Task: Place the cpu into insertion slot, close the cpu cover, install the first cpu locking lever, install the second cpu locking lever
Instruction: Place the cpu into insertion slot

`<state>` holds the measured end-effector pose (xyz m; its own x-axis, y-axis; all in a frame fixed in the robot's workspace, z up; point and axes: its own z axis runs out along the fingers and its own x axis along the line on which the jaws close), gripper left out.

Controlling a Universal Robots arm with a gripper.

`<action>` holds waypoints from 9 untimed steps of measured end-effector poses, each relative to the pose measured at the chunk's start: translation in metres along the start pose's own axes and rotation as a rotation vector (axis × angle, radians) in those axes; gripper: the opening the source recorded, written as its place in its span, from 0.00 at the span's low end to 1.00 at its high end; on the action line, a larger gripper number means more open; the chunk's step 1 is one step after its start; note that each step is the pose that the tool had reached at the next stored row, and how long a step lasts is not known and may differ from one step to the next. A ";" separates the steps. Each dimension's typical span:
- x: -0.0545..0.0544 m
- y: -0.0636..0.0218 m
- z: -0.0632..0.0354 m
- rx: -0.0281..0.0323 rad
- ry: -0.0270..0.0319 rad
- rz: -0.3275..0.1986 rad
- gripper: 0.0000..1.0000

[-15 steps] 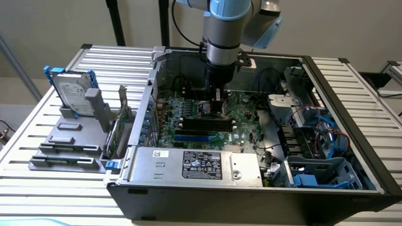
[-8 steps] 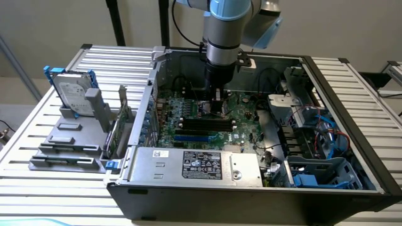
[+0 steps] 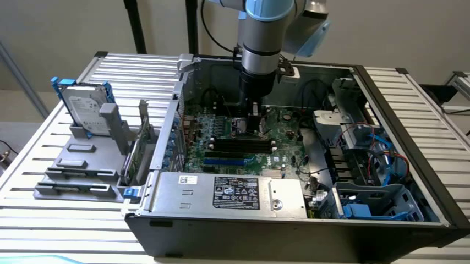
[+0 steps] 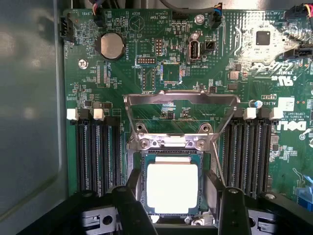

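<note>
The black fingers (image 4: 132,205) stand spread and released, one on each side of the cpu (image 4: 172,188). It lies flat between them in the insertion slot (image 4: 205,164), dull silver face up. Beyond them the cpu cover (image 4: 182,94), a thin shiny metal frame, is tilted up on its hinge, which leaves the slot open for seating.

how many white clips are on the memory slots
4. Two white clips sit on one side of the open cpu cover, two on the other. Others may be hidden behind the gripper.
</note>
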<state>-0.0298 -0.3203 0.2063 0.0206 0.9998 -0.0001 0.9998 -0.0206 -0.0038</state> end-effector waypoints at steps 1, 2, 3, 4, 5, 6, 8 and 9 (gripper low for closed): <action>0.000 0.0000 -0.0034 0.0000 0.0005 0.000 0.62; 0.000 -0.0002 -0.0072 0.0002 0.0007 0.000 0.62; 0.000 -0.0008 -0.0105 0.0002 0.0011 0.000 0.62; 0.000 -0.0021 -0.0131 0.0003 0.0012 0.000 0.62; 0.000 -0.0038 -0.0153 0.0003 0.0013 0.000 0.60; -0.001 -0.0061 -0.0170 0.0002 0.0016 0.000 0.54; -0.001 -0.0131 -0.0194 0.0002 0.0020 0.000 0.47; -0.002 -0.0178 -0.0203 0.0001 0.0021 0.000 0.42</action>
<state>-0.0475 -0.3219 0.2267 0.0206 0.9998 0.0020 0.9998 -0.0206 -0.0039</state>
